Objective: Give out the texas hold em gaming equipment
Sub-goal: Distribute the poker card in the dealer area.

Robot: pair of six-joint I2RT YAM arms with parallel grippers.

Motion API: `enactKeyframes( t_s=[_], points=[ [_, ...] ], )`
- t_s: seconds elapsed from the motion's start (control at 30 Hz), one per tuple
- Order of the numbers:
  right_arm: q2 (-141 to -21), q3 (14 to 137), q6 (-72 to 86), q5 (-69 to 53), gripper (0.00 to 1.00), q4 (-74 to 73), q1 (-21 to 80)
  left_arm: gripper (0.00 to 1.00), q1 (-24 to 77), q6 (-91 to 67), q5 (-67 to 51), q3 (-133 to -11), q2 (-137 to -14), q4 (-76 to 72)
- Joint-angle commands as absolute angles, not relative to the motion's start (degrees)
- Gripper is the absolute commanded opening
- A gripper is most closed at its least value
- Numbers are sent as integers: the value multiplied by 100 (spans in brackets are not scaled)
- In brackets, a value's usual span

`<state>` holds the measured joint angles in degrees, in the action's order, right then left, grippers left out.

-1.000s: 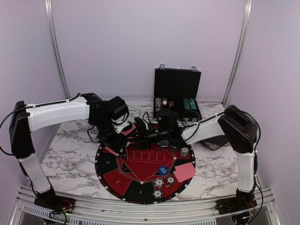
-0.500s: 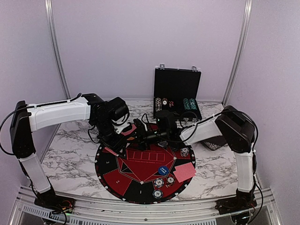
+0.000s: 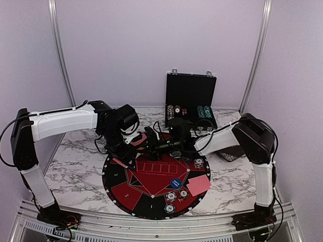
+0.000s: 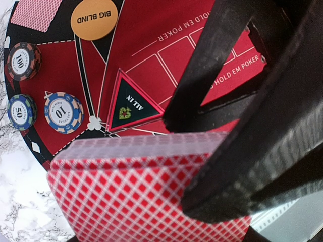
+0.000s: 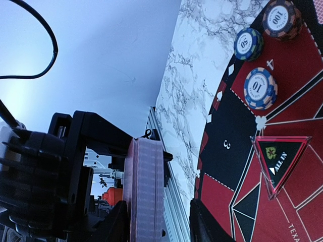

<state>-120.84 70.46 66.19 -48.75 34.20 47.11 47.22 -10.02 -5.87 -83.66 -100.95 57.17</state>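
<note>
The left fingers [image 3: 128, 154] are clamped on a deck of red-backed cards [image 4: 126, 196], set as narrow as the deck's thickness allows. They hold it off the round red-and-black mat [image 3: 151, 186], above the mat's far left part. In the right wrist view the deck shows edge-on and upright.

The right fingers [image 5: 113, 229] reach in from the other side and straddle the same deck, one finger on each face. They stand wider than the deck. A clear gap shows between the deck and one finger, while the other sits just beside the opposite face. Whether that one touches the cards cannot be told. In the left wrist view these fingers cross the frame as two dark bars, one over the deck's patterned back and one behind its top edge.

On the mat below lie three small stacks of striped poker chips: one marked 100 [image 4: 23, 61], one marked 50 [image 4: 22, 111] and one marked 10 [image 4: 63, 112]. They sit near the mat's rim beside the black "ALL IN" triangle [image 4: 132, 105]. An orange "BIG BLIND" disc [image 4: 94, 18] lies past them, with dealt cards [image 4: 35, 12] just beside it.

At the mat's near right side lie a blue disc [image 3: 175, 183], a second set of dealt cards [image 3: 198, 185] and a few more chips [image 3: 171, 195]. An open black case [image 3: 191, 98] stands at the back of the marble counter [image 3: 75, 171]
</note>
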Motion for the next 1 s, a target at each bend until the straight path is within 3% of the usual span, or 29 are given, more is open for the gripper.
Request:
enactKeyframes(
  t_s=[0.0,0.97],
  points=[
    [-11919,6929,6483,-4703,39,3164,4614,50,4748,-954,-572,-8481,-9979,5768],
    [-11576,6803,6426,-4632,35,3146,4495,50,4744,-956,-571,-8482,-10014,5766]
  ],
)
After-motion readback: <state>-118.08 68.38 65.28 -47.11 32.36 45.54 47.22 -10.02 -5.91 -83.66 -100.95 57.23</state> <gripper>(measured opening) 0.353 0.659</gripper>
